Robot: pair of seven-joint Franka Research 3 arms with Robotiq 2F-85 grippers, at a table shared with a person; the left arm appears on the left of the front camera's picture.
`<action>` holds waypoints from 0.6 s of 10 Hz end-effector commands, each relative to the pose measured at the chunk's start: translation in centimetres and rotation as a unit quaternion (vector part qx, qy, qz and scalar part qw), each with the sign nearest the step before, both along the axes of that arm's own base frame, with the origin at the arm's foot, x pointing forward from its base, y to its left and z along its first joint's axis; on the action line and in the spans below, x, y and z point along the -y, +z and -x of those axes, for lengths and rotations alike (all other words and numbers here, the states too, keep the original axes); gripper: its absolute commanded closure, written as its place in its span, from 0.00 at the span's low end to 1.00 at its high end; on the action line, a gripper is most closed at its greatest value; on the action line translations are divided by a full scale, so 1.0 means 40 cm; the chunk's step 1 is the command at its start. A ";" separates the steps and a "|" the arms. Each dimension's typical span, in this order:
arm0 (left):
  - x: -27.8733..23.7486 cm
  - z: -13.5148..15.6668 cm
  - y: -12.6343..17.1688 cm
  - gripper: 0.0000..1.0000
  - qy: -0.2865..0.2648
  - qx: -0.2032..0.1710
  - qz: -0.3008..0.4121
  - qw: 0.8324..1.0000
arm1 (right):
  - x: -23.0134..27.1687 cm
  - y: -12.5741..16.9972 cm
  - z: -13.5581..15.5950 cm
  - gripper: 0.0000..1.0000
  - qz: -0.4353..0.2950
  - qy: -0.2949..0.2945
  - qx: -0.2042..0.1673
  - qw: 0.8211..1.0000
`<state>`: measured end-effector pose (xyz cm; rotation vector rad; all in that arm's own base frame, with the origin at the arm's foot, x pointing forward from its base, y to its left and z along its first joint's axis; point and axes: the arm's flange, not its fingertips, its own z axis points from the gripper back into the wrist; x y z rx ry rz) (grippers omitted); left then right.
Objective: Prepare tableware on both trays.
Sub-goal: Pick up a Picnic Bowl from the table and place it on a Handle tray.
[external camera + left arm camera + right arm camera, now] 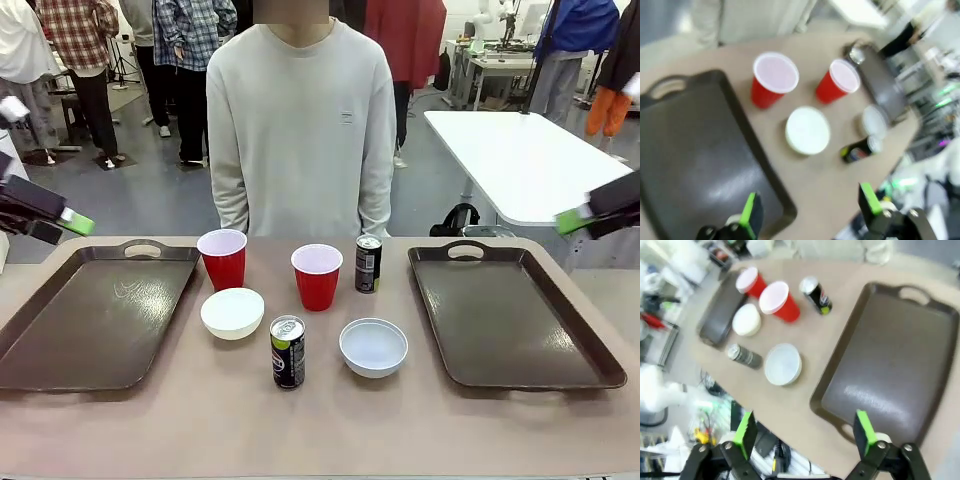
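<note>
Two dark brown trays, left point(90, 320) and right point(510, 320), lie bare at the table's two ends. Between them stand two red cups point(222, 258) point(317, 276), two white bowls point(232, 313) point(373, 346) and two dark cans point(368, 263) point(288, 351). My left gripper point(75, 222) hovers open, high over the left tray's far left edge. My right gripper point(572, 220) hangs open beyond the right tray's far corner. In the left wrist view the open gripper point(810, 207) looks down on the tray point(690, 150) and the cups point(774, 80). In the right wrist view the open gripper point(805, 433) is above the right tray point(895, 365).
A person in a pale sweater point(300, 130) stands at the table's far side, arms down. A white table point(520, 160) stands behind on the right. Bare tabletop point(320, 430) runs along the near edge.
</note>
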<state>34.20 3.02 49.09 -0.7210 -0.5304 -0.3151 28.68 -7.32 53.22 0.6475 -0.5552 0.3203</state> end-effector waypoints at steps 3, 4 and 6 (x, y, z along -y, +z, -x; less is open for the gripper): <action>-0.146 0.064 -0.201 0.00 0.034 -0.024 0.251 0.967 | 0.049 -0.456 0.182 0.00 -0.121 0.025 -0.009 0.992; -0.153 0.074 -0.188 0.00 0.053 -0.019 0.266 0.962 | 0.054 -0.469 0.180 0.00 -0.133 0.021 -0.014 0.991; -0.125 0.076 -0.159 0.00 0.064 -0.036 0.249 0.966 | 0.059 -0.459 0.189 0.00 -0.138 0.009 -0.011 0.990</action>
